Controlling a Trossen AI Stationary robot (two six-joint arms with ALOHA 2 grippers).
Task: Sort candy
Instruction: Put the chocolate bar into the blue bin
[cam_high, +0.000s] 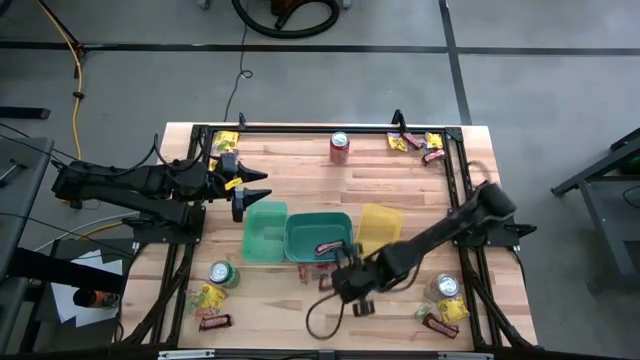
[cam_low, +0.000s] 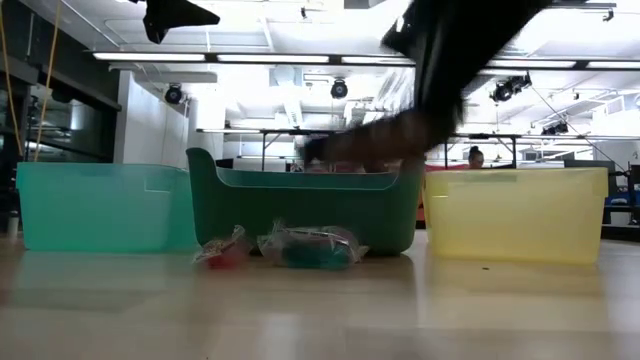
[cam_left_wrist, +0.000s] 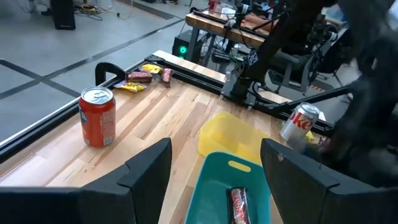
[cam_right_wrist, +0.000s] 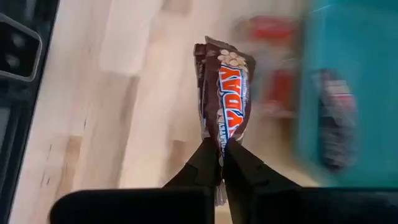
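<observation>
Right hand (cam_right_wrist: 221, 163) pinching a brown candy bar (cam_right_wrist: 227, 93) by its crimped wrapper end, lower centre of the high view, beside the teal bin (cam_high: 318, 238). Likely handling as light and slippery, swinging loosely; gripping mid-body probably steadier. Left hand (cam_high: 250, 190) hovering part open, upper left.

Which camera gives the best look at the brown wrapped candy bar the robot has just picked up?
The right wrist view: the brown wrapped candy bar fills the picture's middle, pinched at one end by the right hand. In the high view that hand covers it. The low view shows only a blurred dark arm there. The left wrist view does not clearly show it.
</observation>
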